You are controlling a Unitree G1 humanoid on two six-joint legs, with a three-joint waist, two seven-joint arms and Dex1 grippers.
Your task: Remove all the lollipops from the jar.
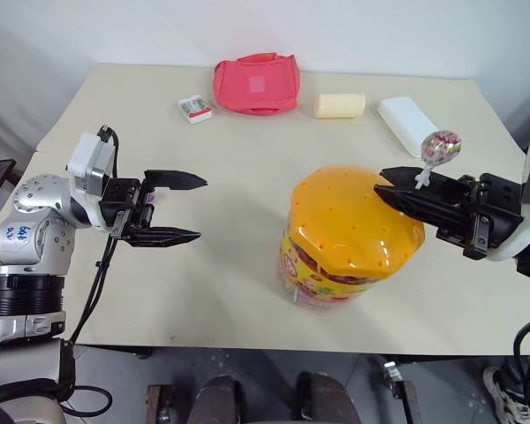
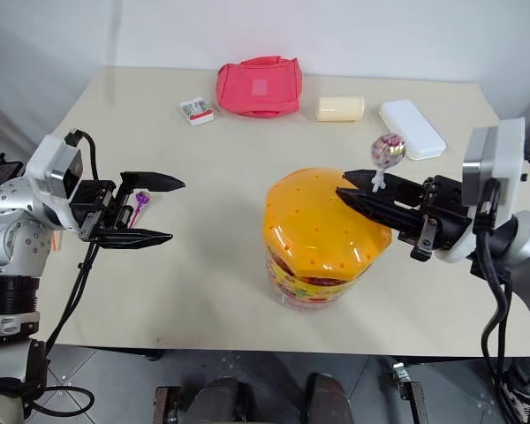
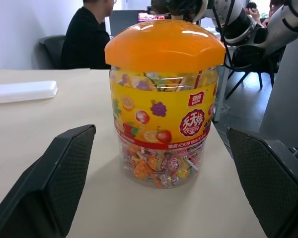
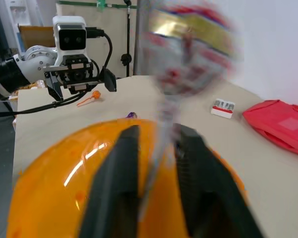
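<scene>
Over on my left, my left pincer (image 1: pixel 184 208) hangs above the bench (image 1: pixel 247 159) with its fingers spread wide and nothing between them, pointing across toward the jar (image 1: pixel 353 237). Just beside it, lying on the bench, is a lollipop with a purple stick (image 2: pixel 140 204); from my right wrist an orange-sticked lollipop (image 4: pixel 91 97) shows near that same pincer, also flat on the bench.

Toward the far edge sit a small red-and-white box (image 1: pixel 194 109), a red pouch (image 1: pixel 256 83), a pale yellow roll (image 1: pixel 339 105) and a white case (image 1: pixel 408 124), all well apart from the jar.

Near the front, right of centre, the jar stands upright, its orange domed lid (image 1: pixel 358 216) on, label around the body, many wrapped candies visible through the clear base.

On my right, my right pincer (image 1: pixel 397 190) is closing on the white stick of a third lollipop (image 1: pixel 439 148), stuck in the far right part of the lid with the wrapped head uppermost.
</scene>
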